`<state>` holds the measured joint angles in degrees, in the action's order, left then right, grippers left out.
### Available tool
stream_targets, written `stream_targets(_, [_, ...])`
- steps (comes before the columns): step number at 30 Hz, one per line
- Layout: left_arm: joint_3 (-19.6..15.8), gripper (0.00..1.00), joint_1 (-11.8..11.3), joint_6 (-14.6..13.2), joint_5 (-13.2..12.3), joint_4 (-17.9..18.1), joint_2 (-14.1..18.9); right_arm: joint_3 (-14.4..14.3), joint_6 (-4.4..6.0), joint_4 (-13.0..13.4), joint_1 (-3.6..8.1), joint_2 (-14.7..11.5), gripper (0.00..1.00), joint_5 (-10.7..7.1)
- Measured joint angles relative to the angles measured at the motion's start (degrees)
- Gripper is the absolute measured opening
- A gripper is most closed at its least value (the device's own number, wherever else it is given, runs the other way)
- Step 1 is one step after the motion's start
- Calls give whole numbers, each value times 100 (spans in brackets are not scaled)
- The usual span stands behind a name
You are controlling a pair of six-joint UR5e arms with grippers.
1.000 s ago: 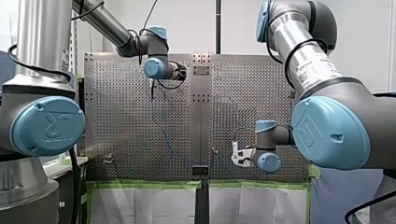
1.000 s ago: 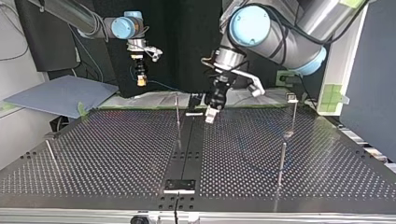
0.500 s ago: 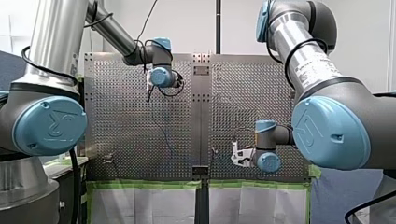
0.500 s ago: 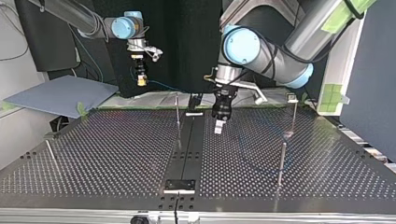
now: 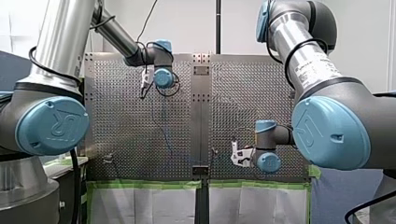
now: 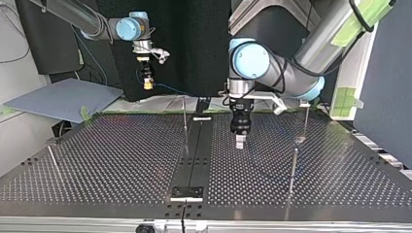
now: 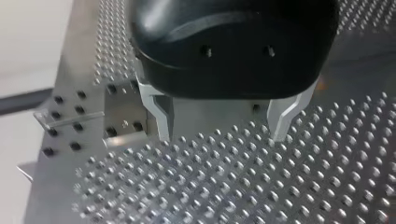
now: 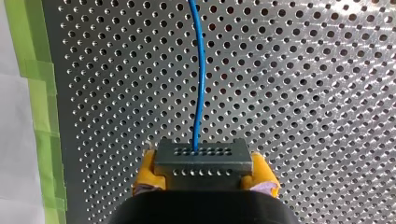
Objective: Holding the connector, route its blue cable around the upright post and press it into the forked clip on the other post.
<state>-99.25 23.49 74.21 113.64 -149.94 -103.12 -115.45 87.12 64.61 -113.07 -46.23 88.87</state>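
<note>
The bench (image 8: 303, 93) is gleaming perforated metal; my left tool (image 7: 219, 135) has a glossy black shell and matt metal fingers (image 7: 156, 109), and the connector (image 8: 203, 161) looks matt grey on a smooth blue cable (image 8: 200, 84).

Only a UR logo reads, on both my arms' blue joint caps (image 5: 52, 125).

Silver arms (image 5: 65, 37), blue joint caps (image 5: 51, 125)
</note>
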Motion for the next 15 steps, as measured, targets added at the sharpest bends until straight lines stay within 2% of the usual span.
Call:
stream_targets(6, [92, 100, -13, -19, 327, 43, -181, 0, 0, 0, -2, 1, 0, 0])
stream_targets(15, [235, 100, -27, -27, 810, 13, -201, 0, 0, 0, -5, 2, 0, -1])
